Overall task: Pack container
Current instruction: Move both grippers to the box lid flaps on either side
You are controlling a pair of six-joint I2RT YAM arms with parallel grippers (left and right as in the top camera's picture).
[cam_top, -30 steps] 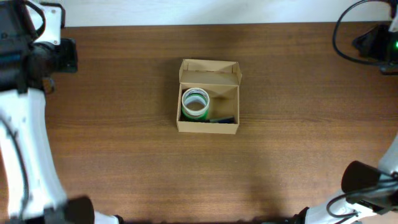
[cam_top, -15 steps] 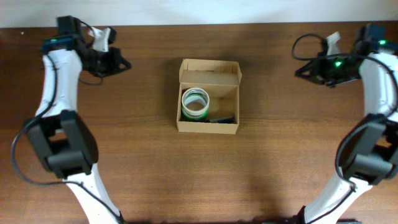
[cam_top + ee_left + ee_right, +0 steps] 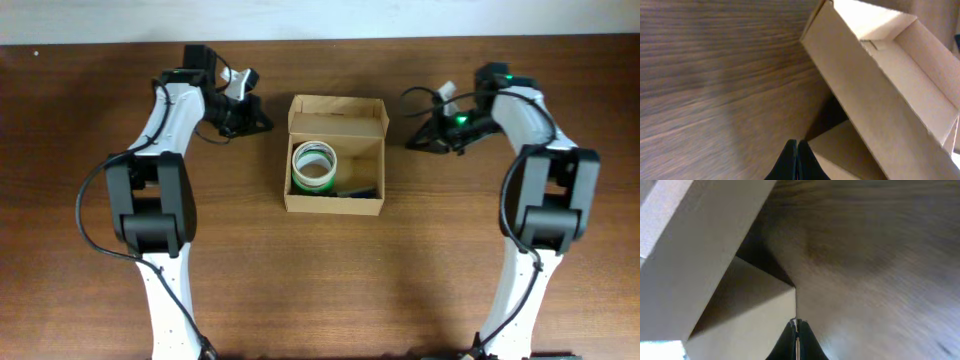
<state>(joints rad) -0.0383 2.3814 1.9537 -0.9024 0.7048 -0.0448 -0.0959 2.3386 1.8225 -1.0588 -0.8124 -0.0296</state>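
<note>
cardboard container (image 3: 337, 108) open | left arm (image 3: 170, 110) and right arm (image 3: 530, 112) bent inward, flanking it | both jaws closed

Open container (image 3: 335, 204) mouth, lid (image 3: 337, 112) behind.

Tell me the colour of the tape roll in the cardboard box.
Green with a white rim. The tape roll in the cardboard box shows best overhead.
</note>
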